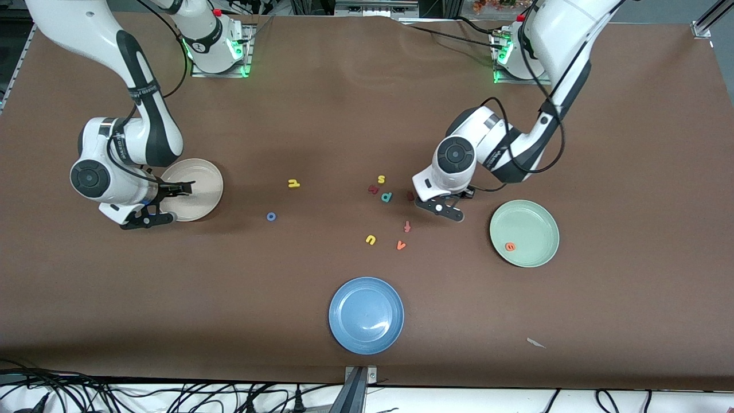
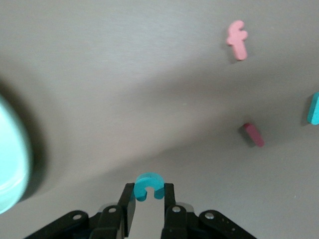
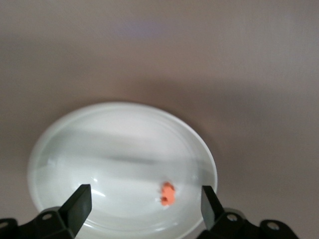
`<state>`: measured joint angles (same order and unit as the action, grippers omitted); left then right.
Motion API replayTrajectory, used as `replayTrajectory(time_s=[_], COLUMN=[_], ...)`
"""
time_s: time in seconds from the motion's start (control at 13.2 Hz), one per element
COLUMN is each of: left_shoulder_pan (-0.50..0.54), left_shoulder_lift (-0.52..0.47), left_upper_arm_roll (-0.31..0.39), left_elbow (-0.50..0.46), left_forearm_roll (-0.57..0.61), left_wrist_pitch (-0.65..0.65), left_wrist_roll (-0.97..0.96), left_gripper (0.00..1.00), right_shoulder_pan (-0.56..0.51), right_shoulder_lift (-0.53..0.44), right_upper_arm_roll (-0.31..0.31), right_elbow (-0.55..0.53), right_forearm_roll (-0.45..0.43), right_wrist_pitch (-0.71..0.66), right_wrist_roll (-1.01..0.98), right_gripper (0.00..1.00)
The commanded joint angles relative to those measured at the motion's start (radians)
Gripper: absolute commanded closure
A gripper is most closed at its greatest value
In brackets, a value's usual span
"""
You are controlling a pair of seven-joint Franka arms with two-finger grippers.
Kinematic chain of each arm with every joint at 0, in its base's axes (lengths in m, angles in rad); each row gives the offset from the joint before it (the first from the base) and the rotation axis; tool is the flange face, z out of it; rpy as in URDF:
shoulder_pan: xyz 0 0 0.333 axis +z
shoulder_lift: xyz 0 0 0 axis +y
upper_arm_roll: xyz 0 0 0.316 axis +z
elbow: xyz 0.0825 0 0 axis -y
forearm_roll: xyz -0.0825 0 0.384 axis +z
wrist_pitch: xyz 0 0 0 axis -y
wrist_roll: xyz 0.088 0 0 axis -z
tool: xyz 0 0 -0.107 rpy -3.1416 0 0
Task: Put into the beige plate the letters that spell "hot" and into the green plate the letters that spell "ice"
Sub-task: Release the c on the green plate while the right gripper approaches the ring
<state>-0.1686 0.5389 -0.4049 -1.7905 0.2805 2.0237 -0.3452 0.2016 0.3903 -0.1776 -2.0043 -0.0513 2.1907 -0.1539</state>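
We find the t (image 3: pixel 168 193) in the plate at the right arm's end (image 1: pixel 212 172), right gripper (image 3: pixel 145 199) over it. The e (image 1: pixel 510 247) lies in the plate at the left arm's end (image 1: pixel 533 218). The c (image 2: pixel 148 178) sits between the left gripper's (image 2: pixel 149 191) fingers. The h (image 1: pixel 293 183) and o (image 1: pixel 271 216) lie between the plates, o nearer the camera; the i (image 1: pixel 410 196) lies beside the p (image 1: pixel 387 197).

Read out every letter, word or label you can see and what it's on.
"h": yellow letter on the table.
"o": blue letter on the table.
"s", "p", "u", "v", "f": loose letters on the table.
"e": orange letter in the green plate.
"c": teal letter in the left end effector.
Orange piece in beige plate: unreadable.
Print on the arms: too small to read.
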Motion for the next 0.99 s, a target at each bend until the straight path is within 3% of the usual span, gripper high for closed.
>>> replayTrajectory(time_s=[0.0,0.15,0.53,0.91], left_shoulder_pan=[0.062,0.148,0.283,0.330], left_shoulder_lift=[-0.005,-0.002,0.055,0.131], left_upper_arm_roll=[0.000,0.000,0.003,0.003], left_elbow=[0.029,0.036,0.033,0.011], left_forearm_roll=[0.037,0.039,0.040,0.092], left_wrist_pitch=[-0.054,-0.050,0.006,0.085], left_wrist_roll=[0.078,0.231,0.406,0.450], left_gripper=[0.99,0.99,0.98,0.93], right_shoulder_pan=[0.001,0.018,0.106,0.176], right_shoulder_lift=[-0.010,0.001,0.061,0.151], right_upper_arm_roll=[0.071,0.119,0.165,0.165], right_elbow=[0.062,0.107,0.124,0.124], right_forearm_roll=[0.013,0.062,0.068,0.068], right_wrist_pitch=[-0.012,-0.012,0.018,0.205], right_wrist_roll=[0.017,0.116,0.558,0.663], right_gripper=[0.02,0.02,0.03,0.03])
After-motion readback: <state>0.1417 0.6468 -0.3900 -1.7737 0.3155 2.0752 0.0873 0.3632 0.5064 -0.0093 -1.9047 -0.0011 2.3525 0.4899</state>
